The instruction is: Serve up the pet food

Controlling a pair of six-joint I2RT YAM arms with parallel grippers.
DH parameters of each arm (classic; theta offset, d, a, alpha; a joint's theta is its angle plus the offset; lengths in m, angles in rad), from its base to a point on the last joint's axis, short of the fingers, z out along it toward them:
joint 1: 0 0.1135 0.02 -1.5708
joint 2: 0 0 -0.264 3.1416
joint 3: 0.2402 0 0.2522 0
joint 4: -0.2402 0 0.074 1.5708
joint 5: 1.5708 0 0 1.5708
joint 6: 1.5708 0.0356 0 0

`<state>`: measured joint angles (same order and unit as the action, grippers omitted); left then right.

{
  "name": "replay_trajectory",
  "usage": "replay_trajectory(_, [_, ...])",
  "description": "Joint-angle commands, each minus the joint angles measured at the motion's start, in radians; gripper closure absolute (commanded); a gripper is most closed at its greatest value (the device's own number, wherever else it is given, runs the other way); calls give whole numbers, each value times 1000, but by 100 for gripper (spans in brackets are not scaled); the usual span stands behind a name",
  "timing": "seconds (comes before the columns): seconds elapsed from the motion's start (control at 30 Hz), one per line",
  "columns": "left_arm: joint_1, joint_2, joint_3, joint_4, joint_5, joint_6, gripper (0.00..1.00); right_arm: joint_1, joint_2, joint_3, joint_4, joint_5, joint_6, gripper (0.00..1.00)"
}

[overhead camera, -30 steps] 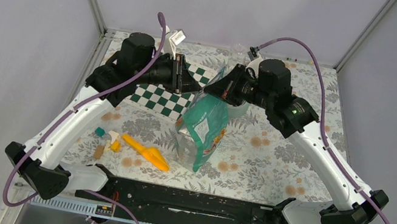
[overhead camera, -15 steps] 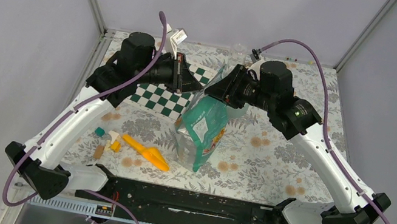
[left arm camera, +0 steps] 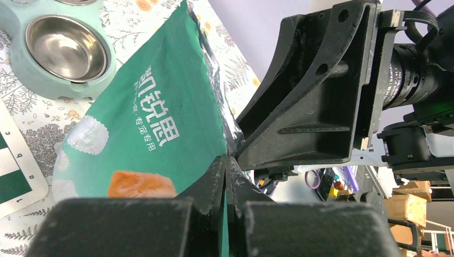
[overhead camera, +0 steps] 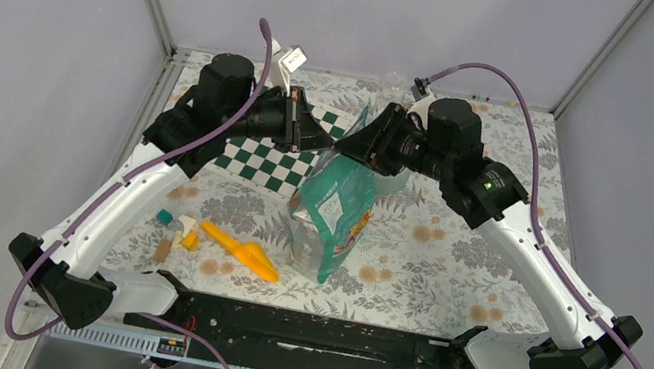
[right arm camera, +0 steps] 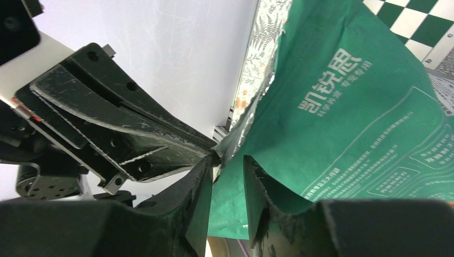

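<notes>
Left end effector (left arm camera: 225,167): fingers pressed together, pinching the top edge of the teal-green bag (overhead camera: 335,208) at its foil-lined mouth. In its own wrist view the green panel with white lettering ran down and away from the fingertips.

Right end effector (right arm camera: 229,160): fingers spread, a clear gap between them. The opposite lip of the bag's mouth sat in that gap. Whether either finger touched the lip could not be told.

The two end effectors faced each other across the bag's top, tips nearly meeting. Each wrist camera saw the other's black fingers just beyond its own.

The bag stood upright on the floral worktop (overhead camera: 452,257), directly below both end effectors, leaning a little toward the left one.

The pet food did not show in any view, and the bag's inside could not be seen.

A pale green double feeder (left arm camera: 15,69) lay beyond the left end effector, past the bag, with one steel bowl (left arm camera: 67,48) showing a bare bottom.

A green-and-white chequered mat (overhead camera: 271,164) lay under the left end effector.

An orange scoop (overhead camera: 240,251) lay flat on the worktop well short of the left end effector, toward the arm bases. A few small blocks (overhead camera: 177,234) lay just beside its handle end.
</notes>
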<state>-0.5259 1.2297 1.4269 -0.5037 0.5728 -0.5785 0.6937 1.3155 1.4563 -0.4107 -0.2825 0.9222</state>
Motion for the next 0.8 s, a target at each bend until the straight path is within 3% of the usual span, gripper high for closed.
replay_trajectory(0.0, [-3,-43,-10,155,46,-41,100,7,4,-23,119,-32,35,69])
replay_trajectory(0.07, [-3,-50,-22,173,51,-50,100,7,0,-43,150,-34,42,78])
replay_trajectory(0.13, [-3,-56,-31,179,40,-49,100,7,-1,-55,153,-37,42,99])
replay_trajectory(0.4, [-2,-83,-39,150,-93,19,100,5,-40,-35,34,-37,-23,100])
replay_trajectory(0.77, [0,-67,19,71,-155,103,100,6,-19,150,-282,43,-169,100])
